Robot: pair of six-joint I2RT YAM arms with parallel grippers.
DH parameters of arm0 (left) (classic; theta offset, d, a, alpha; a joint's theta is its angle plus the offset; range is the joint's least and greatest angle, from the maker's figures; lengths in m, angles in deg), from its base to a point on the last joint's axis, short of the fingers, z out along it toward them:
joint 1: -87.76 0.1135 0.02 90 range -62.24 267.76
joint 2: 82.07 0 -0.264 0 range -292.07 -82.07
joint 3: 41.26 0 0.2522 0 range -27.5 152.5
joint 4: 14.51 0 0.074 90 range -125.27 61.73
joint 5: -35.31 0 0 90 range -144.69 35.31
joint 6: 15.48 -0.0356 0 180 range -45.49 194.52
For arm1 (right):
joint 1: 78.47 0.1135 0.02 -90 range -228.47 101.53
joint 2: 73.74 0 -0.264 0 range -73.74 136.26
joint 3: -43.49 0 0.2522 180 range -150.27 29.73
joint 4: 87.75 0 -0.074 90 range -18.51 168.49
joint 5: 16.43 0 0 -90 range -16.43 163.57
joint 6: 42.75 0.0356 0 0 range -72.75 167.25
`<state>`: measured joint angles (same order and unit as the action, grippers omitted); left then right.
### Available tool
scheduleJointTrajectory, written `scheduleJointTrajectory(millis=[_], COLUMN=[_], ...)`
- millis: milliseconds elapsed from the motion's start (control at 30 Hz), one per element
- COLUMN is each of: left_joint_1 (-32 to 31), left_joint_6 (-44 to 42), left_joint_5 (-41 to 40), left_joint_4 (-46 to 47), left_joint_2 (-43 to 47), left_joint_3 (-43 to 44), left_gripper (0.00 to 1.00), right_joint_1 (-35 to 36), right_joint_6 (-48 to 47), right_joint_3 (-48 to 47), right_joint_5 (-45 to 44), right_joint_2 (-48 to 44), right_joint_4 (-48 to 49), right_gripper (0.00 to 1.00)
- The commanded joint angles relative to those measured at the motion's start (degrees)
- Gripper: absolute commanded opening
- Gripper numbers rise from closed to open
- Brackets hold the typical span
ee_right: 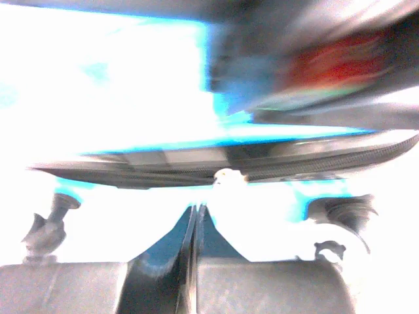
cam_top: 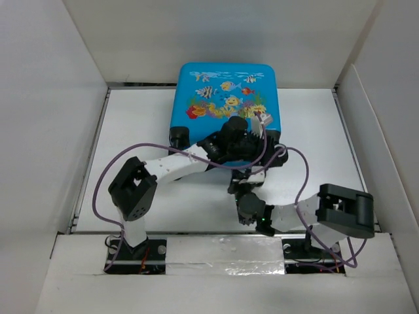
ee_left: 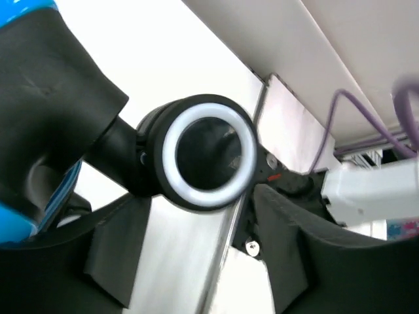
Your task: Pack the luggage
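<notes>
Blue fish-print luggage [cam_top: 222,85] lies flat and closed, one black wheel [ee_left: 208,154] just beyond the left gripper [ee_left: 200,226].

White worktop [cam_top: 137,124] enclosed by white panels — rear wall [cam_top: 222,33], left wall [cam_top: 39,131], right wall [cam_top: 386,150]. A silvery, slightly wrinkled tape strip [cam_top: 222,252] runs along the near ledge [cam_top: 216,291] — at the worktop's front edge.

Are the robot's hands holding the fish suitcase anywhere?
Nothing is held. The left gripper hangs open by a wheel of the luggage; the right gripper is shut on nothing visible.
</notes>
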<state>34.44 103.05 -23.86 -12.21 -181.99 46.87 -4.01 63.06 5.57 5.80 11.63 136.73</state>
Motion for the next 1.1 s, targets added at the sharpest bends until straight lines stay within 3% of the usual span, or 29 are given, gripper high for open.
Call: scheduleJointTrajectory(millis=[0,100,167,233,333,467,533,567,600,633,767,833,933,1067], left_joint_1=[1.03,1.03,1.55,3.74,9.43,18.06,20.0,20.01,20.01,18.44,12.91,6.76,-1.51,-4.34], left_joint_6=[5.4,1.1,-2.07,-1.21,1.16,4.86,6.53,6.62,6.27,5.92,3.9,3.03,2.41,2.22], left_joint_5=[1.6,-3.21,-13.65,-23.13,-30.28,-36.53,-39.25,-40.22,-40.32,-38.67,-32.5,-35.29,-41.7,-41.91], left_joint_4=[9.98,4.0,1.36,3.61,5.92,6.1,6.01,6.01,6.27,7.14,10.66,13.02,14.09,16.9], left_joint_2=[-0.8,1.21,6.03,12.36,22.18,35.2,42.22,44.61,48.29,49.54,50.27,47.21,39.58,28.05], left_joint_3=[15.35,13.81,10.9,3.8,-6.49,-18.71,-26.27,-28.82,-33.02,-34.8,-40.35,-41.85,-40.01,-34.39], left_gripper=[0.67,0.79,0.89,0.9,0.9,0.81,0.59,0.36,0.29,0.19,0.14,0.14,0.14,0.27], right_joint_1=[2.36,2.36,2.36,1.66,1.66,1.66,1.05,1.04,0.35,-0.7,-3.87,-7.81,-15.18,-24.49], right_joint_6=[-4.64,-2.81,-1.67,-0.53,0.27,1.23,2.11,2.9,3.6,3.87,6.7,5.99,5.28,2.04], right_joint_3=[-5.8,-5.9,-4.5,-3.62,-2.03,1.13,2.8,2.98,3.16,2.46,-2.11,-5.0,-11.77,-16.26], right_joint_5=[23.47,23.91,22.51,22.15,22.24,22.86,23.64,23.21,22.77,23.81,23.03,23.38,25.57,29.08], right_joint_2=[9.28,11.14,10.36,9.48,8.24,4.3,-2.0,-4.83,-7.81,-13.93,-31.16,-36.47,-41.67,-45.8], right_joint_4=[8.82,11.27,11.55,11.11,11.2,10.06,6.73,0.01,-3.53,-13.05,-37.25,-45.98,-61.28,-70.71], right_gripper=[0.0,0.0,0.0,0.0,0.0,0.0,0.0,0.0,0.01,0.06,0.23,0.4,0.52,0.62])
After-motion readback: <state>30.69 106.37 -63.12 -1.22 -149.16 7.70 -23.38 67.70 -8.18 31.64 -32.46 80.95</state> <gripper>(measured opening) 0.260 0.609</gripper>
